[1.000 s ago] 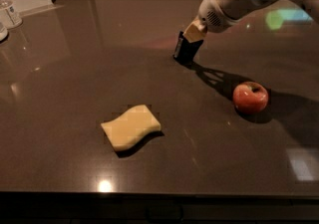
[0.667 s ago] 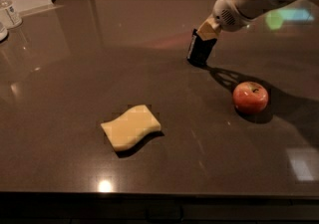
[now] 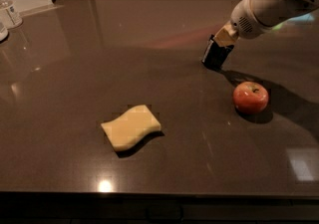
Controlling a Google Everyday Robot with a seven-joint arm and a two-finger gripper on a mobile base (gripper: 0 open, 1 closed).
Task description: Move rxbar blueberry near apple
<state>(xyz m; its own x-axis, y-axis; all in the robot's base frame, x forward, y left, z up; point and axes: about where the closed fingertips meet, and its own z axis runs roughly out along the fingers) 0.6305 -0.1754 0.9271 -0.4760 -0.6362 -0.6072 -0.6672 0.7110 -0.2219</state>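
Observation:
The rxbar blueberry [image 3: 216, 56] is a dark flat bar held upright, its lower end at or just above the dark tabletop. My gripper [image 3: 223, 43] reaches in from the upper right on a white arm and is shut on the bar's top end. The apple [image 3: 250, 97] is red and round with a short stem. It sits on the table to the lower right of the bar, about one apple-width away from it.
A pale yellow wavy sponge [image 3: 131, 127] lies on the table [image 3: 70, 83] left of centre. A clear bottle [image 3: 10, 12] stands at the far left back by a white panel. The table's front edge runs along the bottom.
My gripper has carried the bar to the right, closer to the apple. The apple and the sponge have not moved.

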